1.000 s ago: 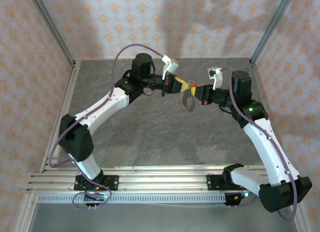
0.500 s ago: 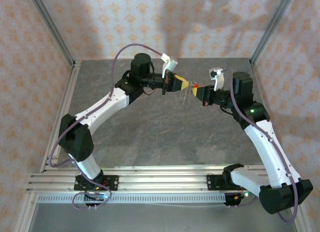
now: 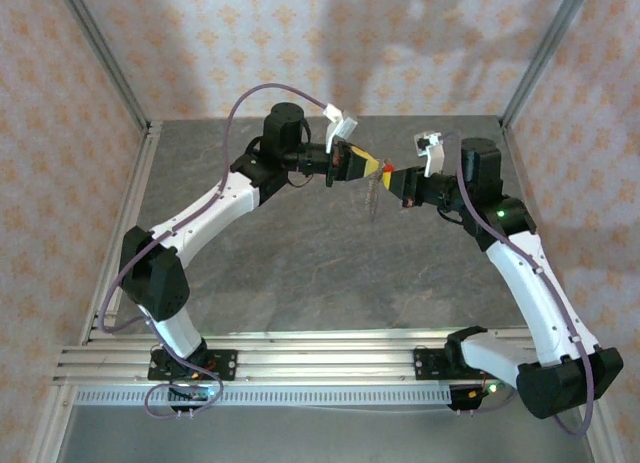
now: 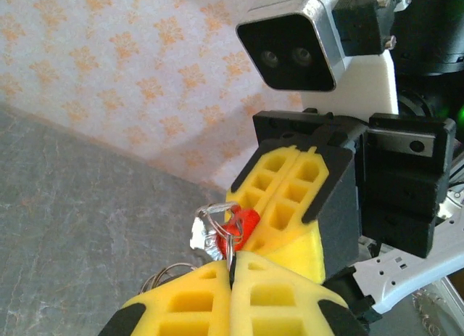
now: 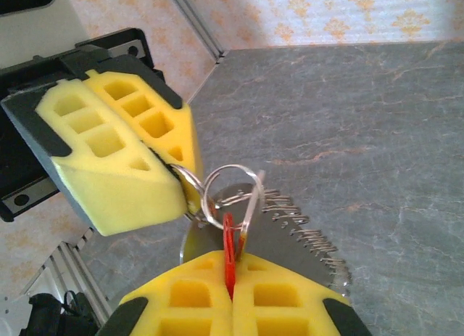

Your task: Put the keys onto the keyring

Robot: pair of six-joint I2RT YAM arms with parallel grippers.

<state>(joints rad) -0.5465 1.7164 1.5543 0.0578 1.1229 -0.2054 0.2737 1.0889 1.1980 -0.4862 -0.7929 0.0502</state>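
Observation:
My two grippers meet tip to tip above the middle of the table. The left gripper (image 3: 371, 166) (image 4: 233, 267) is shut on the thin silver ring (image 5: 228, 194) of the keyring. An oval part with a fringe of small wire pieces (image 5: 308, 231) hangs from that ring and looks edge-on from above (image 3: 373, 195). The right gripper (image 3: 394, 175) (image 5: 230, 274) is shut on the red head of the key (image 5: 230, 249) (image 4: 241, 223). The key's head touches the ring's lower edge. I cannot tell whether it is threaded on.
The grey stone-patterned table (image 3: 300, 273) lies well below both grippers. Patterned walls and metal corner posts (image 3: 110, 63) stand close around it. The rail with both arm bases (image 3: 320, 363) runs along the near edge.
The hanging oval part has turned from broadside to edge-on in the top view. The left gripper tip has shifted slightly and both tips stay pressed together, still shut.

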